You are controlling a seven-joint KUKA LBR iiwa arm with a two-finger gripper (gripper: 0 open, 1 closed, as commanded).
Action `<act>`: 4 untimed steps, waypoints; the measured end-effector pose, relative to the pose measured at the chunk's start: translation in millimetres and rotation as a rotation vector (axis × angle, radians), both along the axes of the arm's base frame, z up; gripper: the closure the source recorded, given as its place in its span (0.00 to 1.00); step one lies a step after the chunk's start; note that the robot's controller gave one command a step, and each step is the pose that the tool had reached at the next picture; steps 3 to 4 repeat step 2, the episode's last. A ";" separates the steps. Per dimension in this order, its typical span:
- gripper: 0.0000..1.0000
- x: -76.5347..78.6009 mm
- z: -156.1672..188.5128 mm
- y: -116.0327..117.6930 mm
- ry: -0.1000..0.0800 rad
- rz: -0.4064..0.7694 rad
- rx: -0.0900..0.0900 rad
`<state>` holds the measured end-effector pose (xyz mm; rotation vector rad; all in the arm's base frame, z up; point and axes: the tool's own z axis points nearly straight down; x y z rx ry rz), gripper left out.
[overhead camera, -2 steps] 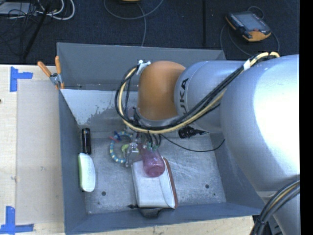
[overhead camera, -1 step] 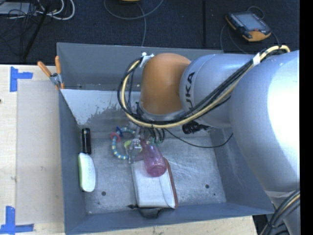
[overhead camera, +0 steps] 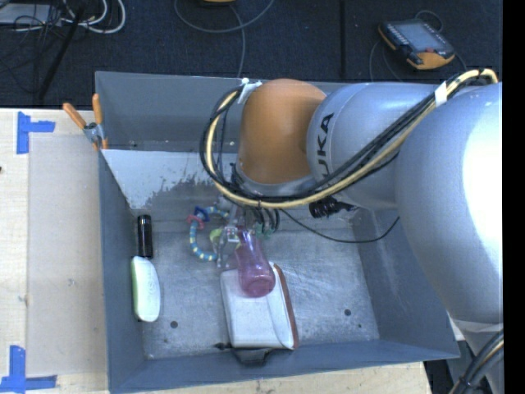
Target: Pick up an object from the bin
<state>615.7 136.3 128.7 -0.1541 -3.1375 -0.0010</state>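
Note:
My gripper (overhead camera: 239,222) pokes out from under the arm's orange cover near the middle of the bin. It hangs right over the top end of a pink translucent bottle (overhead camera: 254,271). The bottle lies tilted, its lower end resting on a white flat box with a brown edge (overhead camera: 256,318). Just left of the gripper lies a string of teal and blue beads (overhead camera: 198,238) with small coloured bits. Whether the gripper touches the bottle or the beads, I cannot tell.
A black cylinder (overhead camera: 144,235) stands by the left wall, with a white and pale green oblong bottle (overhead camera: 146,289) below it. A small black thing (overhead camera: 251,355) lies at the front wall. The arm covers the bin's right and back.

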 end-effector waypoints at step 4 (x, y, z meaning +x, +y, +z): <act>1.00 -1.2 38.4 -0.4 0.003 0.000 -0.001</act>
